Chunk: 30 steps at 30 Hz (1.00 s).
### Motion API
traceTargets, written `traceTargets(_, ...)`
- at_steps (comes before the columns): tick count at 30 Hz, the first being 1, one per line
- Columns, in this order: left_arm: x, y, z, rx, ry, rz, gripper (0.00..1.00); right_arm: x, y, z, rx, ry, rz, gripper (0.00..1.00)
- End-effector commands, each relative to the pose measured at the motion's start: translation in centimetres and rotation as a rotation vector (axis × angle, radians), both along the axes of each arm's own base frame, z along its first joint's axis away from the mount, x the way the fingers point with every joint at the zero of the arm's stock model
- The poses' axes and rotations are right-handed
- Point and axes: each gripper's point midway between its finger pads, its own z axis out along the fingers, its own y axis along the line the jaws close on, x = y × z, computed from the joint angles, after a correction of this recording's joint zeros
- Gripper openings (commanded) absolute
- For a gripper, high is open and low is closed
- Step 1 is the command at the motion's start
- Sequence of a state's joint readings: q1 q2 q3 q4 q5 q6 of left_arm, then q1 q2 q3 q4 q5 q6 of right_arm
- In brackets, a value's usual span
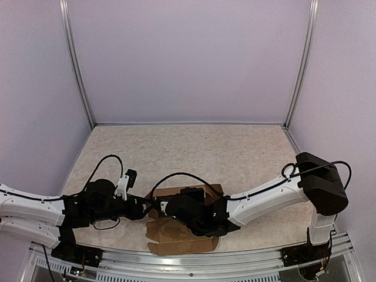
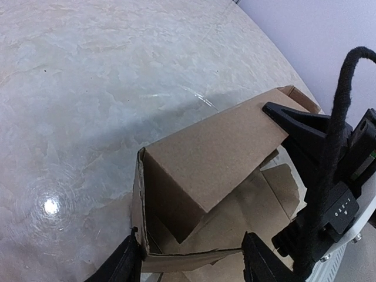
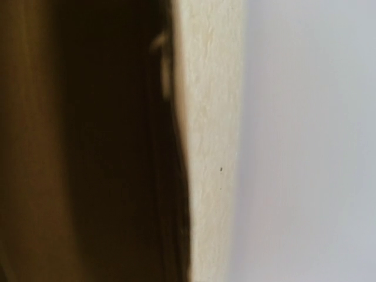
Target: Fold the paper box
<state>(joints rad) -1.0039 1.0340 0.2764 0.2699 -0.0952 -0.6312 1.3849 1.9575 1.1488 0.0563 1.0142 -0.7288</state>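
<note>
The paper box [image 1: 176, 238] is brown cardboard, partly folded, lying at the near edge of the table between both arms. In the left wrist view the paper box [image 2: 205, 158] has one long panel raised and leaning over its floor. My left gripper [image 2: 191, 261] is open, one black finger [image 2: 126, 261] at each end of the box's near end wall. My right gripper [image 2: 282, 114] reaches in from the right with its black tip against the far end of the raised panel. From above, the left gripper [image 1: 145, 210] and right gripper [image 1: 171, 207] meet over the box. The right wrist view shows blurred dark cardboard [image 3: 59, 147] close up beside the table and a pale wall, and its fingers are hidden.
The beige marbled table [image 1: 205, 153] stretches away behind the box. Purple walls and two metal posts [image 1: 79, 70] close in the back and sides. A metal rail [image 1: 194, 261] runs along the near edge. Black cables [image 2: 338, 147] loop off both wrists.
</note>
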Motion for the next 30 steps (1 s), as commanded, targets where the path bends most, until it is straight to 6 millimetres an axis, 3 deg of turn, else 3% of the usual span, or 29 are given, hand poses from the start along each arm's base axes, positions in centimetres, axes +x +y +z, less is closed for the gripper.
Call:
traceTargets(1, -0.5, 0.2, -1.1, 0.041, 0.005, -0.007, 0.56, -0.3, 0.4, 2.1, 0.060, -0.047, 0.001, 0.00)
traceTargets(5, -0.5, 0.3, -1.3, 0.052, -0.001, 0.000, 0.55, -0.7, 0.9, 2.9, 0.081, -0.086, 0.008, 0.00)
traceTargets(16, -0.5, -0.5, -2.2, 0.089, -0.013, -0.010, 0.42, -1.3, 0.6, 2.4, 0.099, -0.079, -0.001, 0.00)
traceTargets(27, -0.3, -2.1, -1.6, 0.105, -0.038, -0.061, 0.43, -1.5, -0.3, 1.3, 0.113, -0.052, -0.020, 0.00)
traceTargets(30, -0.4, -2.4, -1.8, 0.108, -0.040, -0.073, 0.48, -1.5, -0.5, 1.1, 0.125, -0.043, -0.020, 0.00)
